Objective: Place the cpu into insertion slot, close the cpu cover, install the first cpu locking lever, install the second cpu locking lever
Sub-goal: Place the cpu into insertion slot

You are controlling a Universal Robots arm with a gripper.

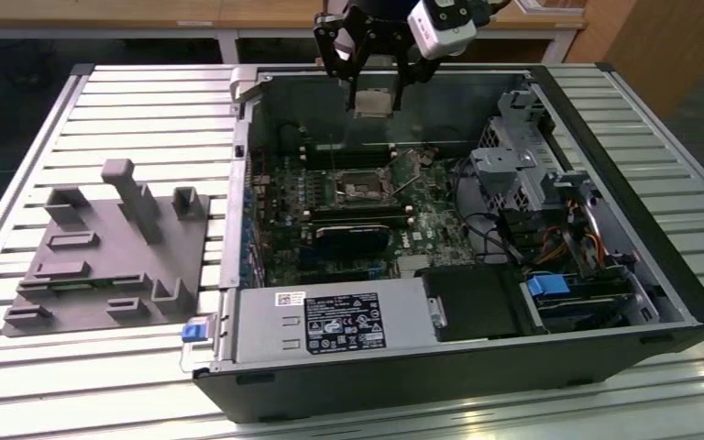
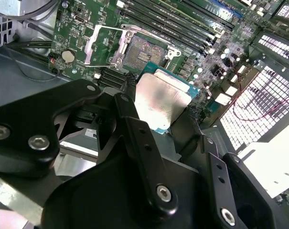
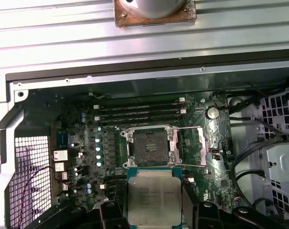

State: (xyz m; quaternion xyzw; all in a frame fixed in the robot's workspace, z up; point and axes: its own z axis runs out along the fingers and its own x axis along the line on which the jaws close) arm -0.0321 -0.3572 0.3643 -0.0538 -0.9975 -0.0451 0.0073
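I am watching the gripper (image 1: 373, 92) hanging over the open computer case (image 1: 645, 266). Its two black fingers (image 2: 131, 121) are pinching the cpu (image 2: 161, 102) by opposite edges, so the chip is sitting flat between the fingertips with its metal top showing. In the first wrist view the insertion slot (image 3: 151, 145) is lying beneath and a little beyond the fingertips, its near edge just meeting the chip's far edge in the picture, with its contact field bare. The cpu cover (image 2: 91, 45) is lying folded open just beside the slot.

To my eye the risks are these:
- The fingers are holding only thin edges, so a jolt could tilt the chip or let it slip onto the motherboard (image 1: 432, 215).
- The chip is not sitting squarely over the slot. Coming down offset or rotated could crush the fine contacts or leave a corner riding on the silver rim.
- The open cover and the thin wire levers are standing close to the slot, and a finger could be catching them on the way down.
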